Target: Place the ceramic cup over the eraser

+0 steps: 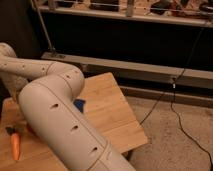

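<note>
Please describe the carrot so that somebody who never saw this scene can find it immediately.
Start at the wooden table and go to its near left part, left of the big white arm. The carrot lies there: orange and tapered, unlike the blue thing right of the arm. The claw is out of view.

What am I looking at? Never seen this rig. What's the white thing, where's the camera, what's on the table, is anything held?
The big white tube is the robot's single arm, bent at an elbow and filling the foreground. There is only one camera. Where it is mounted isn't known, but it looks down past the arm onto a wooden table. On the table are an orange carrot near the left edge and a blue object half hidden behind the arm. The gripper, a two-finger hand at the arm's end, is outside the picture. It is shut, but whether it holds anything cannot be seen. No cup or eraser shows.
</note>
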Motion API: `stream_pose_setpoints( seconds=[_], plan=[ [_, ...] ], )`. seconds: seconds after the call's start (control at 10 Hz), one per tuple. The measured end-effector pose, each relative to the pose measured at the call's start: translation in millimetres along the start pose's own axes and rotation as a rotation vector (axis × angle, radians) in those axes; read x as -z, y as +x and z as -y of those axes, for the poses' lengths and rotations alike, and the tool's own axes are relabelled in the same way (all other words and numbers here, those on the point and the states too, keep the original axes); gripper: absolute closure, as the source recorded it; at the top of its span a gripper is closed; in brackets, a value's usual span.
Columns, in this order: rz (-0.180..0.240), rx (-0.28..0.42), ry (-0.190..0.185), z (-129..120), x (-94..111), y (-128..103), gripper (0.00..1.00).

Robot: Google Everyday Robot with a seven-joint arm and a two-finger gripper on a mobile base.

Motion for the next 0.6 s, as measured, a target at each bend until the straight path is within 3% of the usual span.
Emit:
stream_pose_setpoints(
  seconds=[0.2, 0.6],
  plan=[
    [-0.019, 0.02, 0.006, -2.4, -12.8, 2.3, 1.0],
    [-0.021, 0.017, 0.008, -2.0, -16.7, 0.4, 1.0]
  ],
)
